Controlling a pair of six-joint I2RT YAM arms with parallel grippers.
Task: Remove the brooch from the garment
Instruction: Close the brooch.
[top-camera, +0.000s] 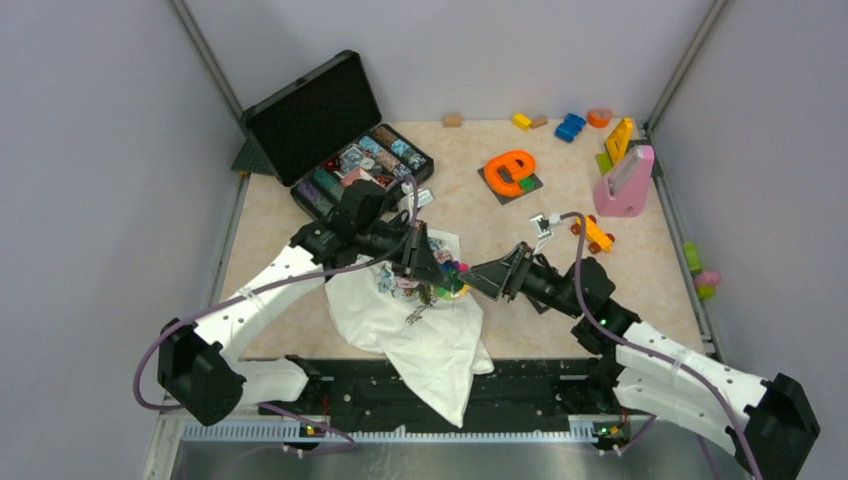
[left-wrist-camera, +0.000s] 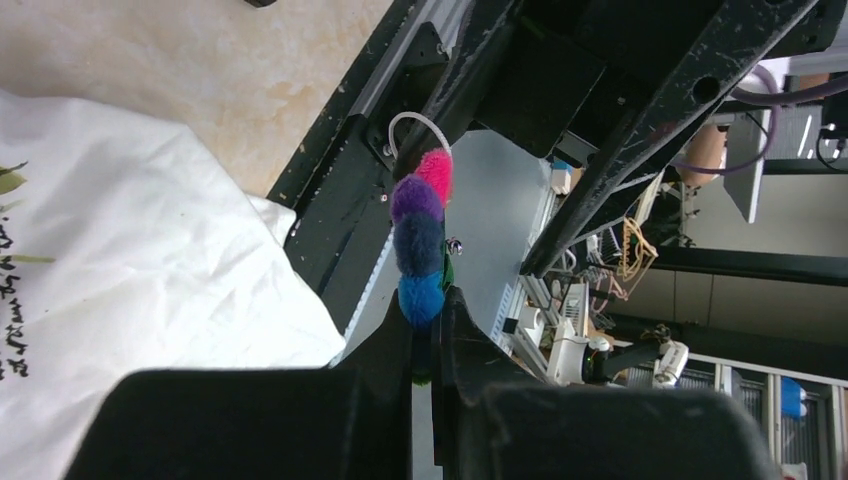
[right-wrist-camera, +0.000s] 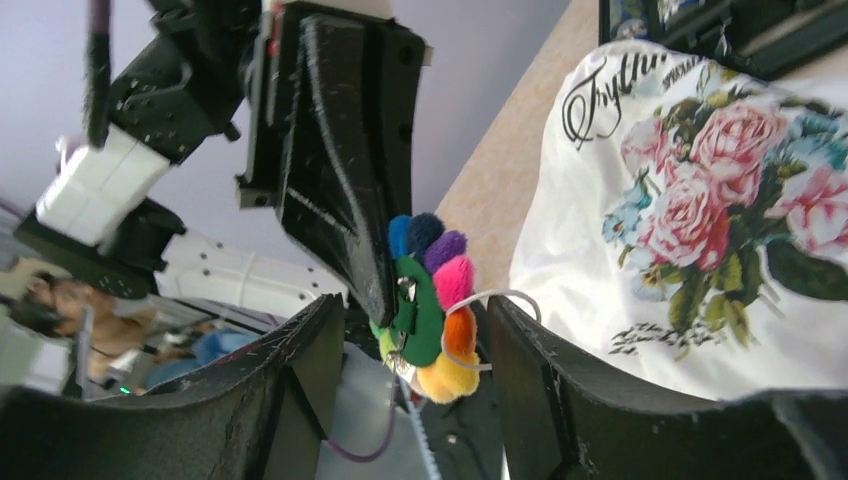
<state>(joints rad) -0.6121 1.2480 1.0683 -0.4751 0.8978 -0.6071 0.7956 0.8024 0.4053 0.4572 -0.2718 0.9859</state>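
Pinching the brooch (left-wrist-camera: 420, 240) edge-on, left gripper (left-wrist-camera: 428, 335) has both fingers shut tight on its green-backed rim, with the pom-pom petals sticking out past the tips. The brooch hangs lifted above the garment (top-camera: 420, 330), over the floral print (right-wrist-camera: 720, 190) near the cloth's right edge. Wrist views show no cloth on it, only a thin white loop (right-wrist-camera: 500, 298) by the petals; can't tell if that loop ties back to the garment. Right gripper (right-wrist-camera: 415, 325), just off the garment's right edge, has its fingers apart, one each side of the brooch, neither touching it.

Likely step: handover, or freeing the last of the pin. To do it well:
- Right should close on the free petal half only.
- Left shouldn't release until right is firm.
- Then draw away from the garment slowly, watching the loop for snags.
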